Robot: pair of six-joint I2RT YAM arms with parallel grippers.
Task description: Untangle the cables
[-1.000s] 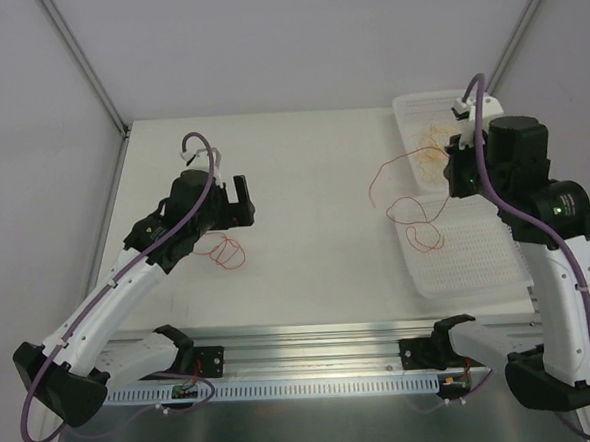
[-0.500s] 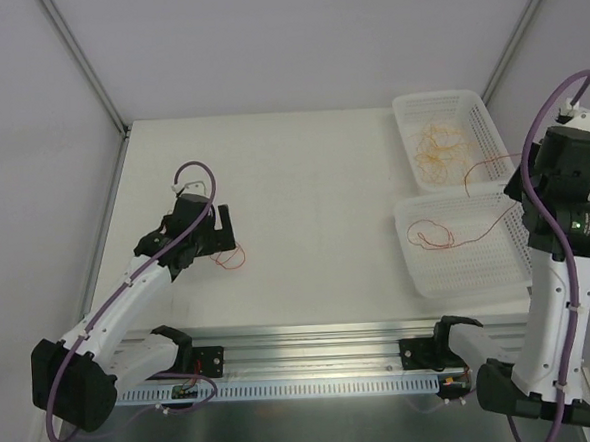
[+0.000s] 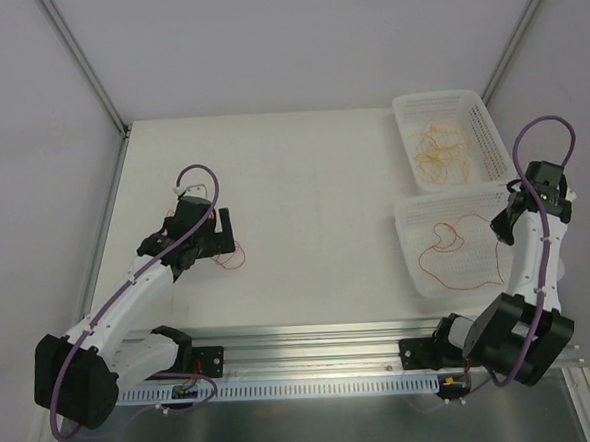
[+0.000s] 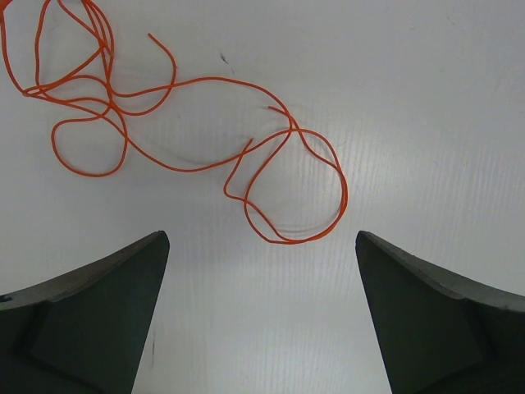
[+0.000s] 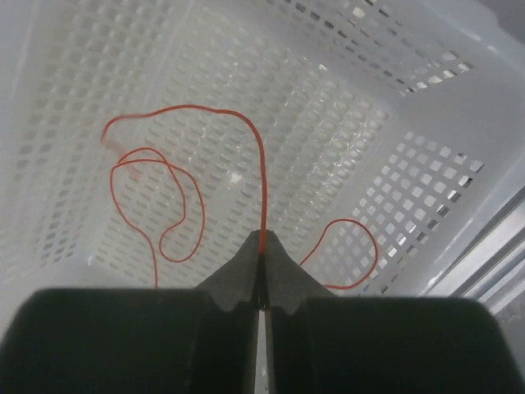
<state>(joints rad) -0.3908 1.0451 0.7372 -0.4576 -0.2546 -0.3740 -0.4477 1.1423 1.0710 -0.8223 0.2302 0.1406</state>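
Now, step: right gripper [image 5: 262, 246] pinches red cable [image 5: 261, 164] inside basket [image 3: 409, 254], lower right.
Idle: left gripper [image 4: 261, 238], jaws wide, above tangle [image 4: 105, 103].
Next: part right jaws, drop cable.

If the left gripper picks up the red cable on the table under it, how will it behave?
Probably very floppy: the red cable lies in loose curls on the table, so it should droop from the left gripper. Being so thin, likely very light. Overlapping loops may drag along together.
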